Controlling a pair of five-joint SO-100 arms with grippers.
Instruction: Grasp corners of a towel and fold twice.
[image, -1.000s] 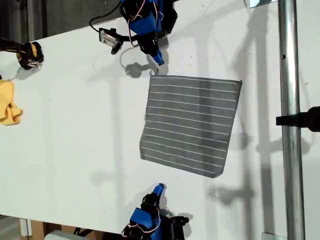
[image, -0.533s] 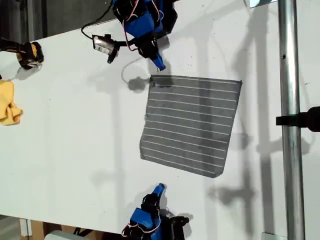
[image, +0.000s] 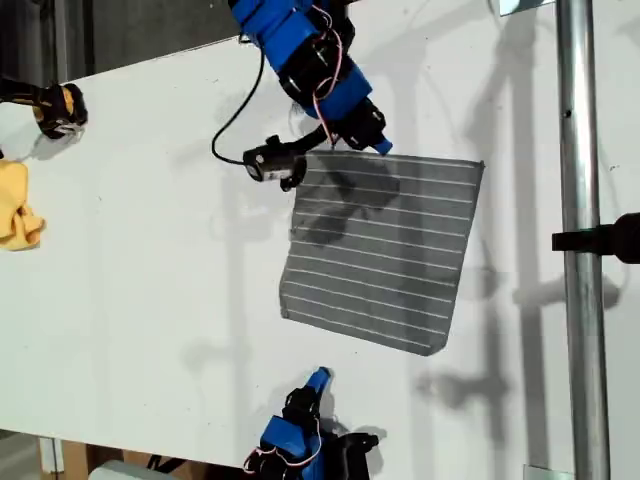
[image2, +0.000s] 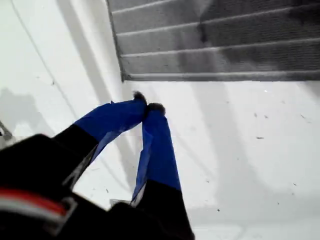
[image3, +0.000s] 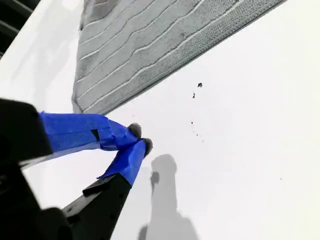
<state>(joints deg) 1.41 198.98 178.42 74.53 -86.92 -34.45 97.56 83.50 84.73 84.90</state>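
Now my first gripper has swung in from the bare table beyond the towel's corner and hangs over the towel's edge, the one nearest the table edge at the exterior view's top. Its fingertips are pressed together with nothing between them, and its shadow falls across the stripes. My second gripper has not stirred. It sits low by the table edge at the exterior view's bottom, tips together and empty, just short of the towel's nearest corner.

The towel itself has kept its place, flat and unfolded in the middle of the table. I judge that no fold has begun. My first gripper looks to have passed the corner it was beside, so it would have to part its fingers and settle on a corner before any lift.

The towel is a soft grey woven cloth, roughly square, with thin white parallel stripes and a hemmed border. The table is smooth, white and hard, faintly speckled. A crumpled yellow cloth lies well apart, at the table edge on the exterior view's left.
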